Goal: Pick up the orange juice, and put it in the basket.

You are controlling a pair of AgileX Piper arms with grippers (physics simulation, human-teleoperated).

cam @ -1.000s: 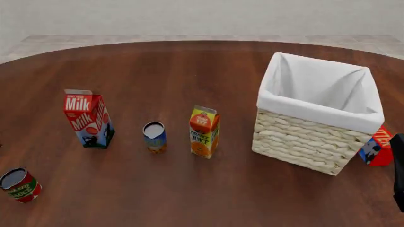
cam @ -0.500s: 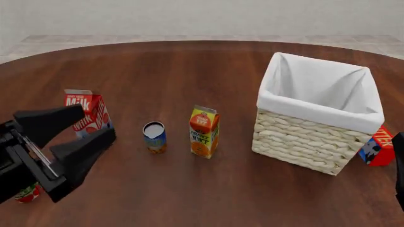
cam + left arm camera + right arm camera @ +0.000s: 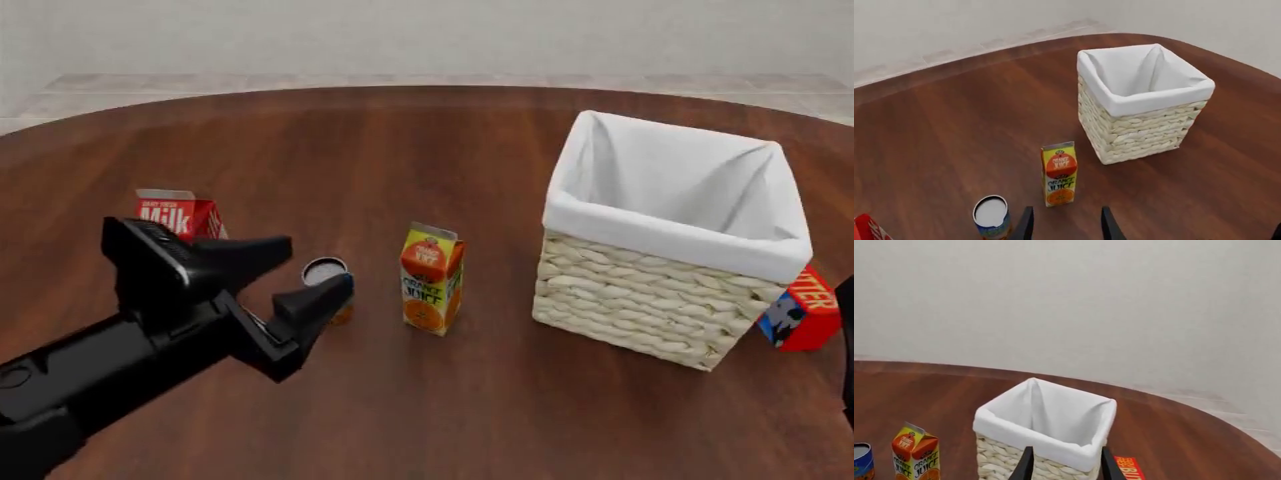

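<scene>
The orange juice (image 3: 431, 279), a yellow-orange gable-top carton, stands upright mid-table, left of the basket (image 3: 641, 295), a pale wicker cube with white lining. My left gripper (image 3: 318, 263) is open, hanging just left of the juice, with its fingertips around the blue can's spot in the front view. In the left wrist view the orange juice (image 3: 1059, 173) stands just beyond the open left gripper (image 3: 1064, 230), with the basket (image 3: 1134, 135) further on. My right gripper (image 3: 1064, 467) is open, and the right wrist view shows the basket (image 3: 1034, 440) ahead of it and the orange juice (image 3: 915, 455) to one side.
A red-and-white Milk carton (image 3: 174, 215) stands behind my left arm. The small blue can (image 3: 324, 272) sits to the left of the juice. A red carton (image 3: 801, 312) lies right of the basket. A dark part of the right arm (image 3: 845, 350) shows at the right edge.
My left arm has swung in from the lower left toward the blue can and the juice, and now covers the red can that stood at the front left. The right arm has stayed put.
</scene>
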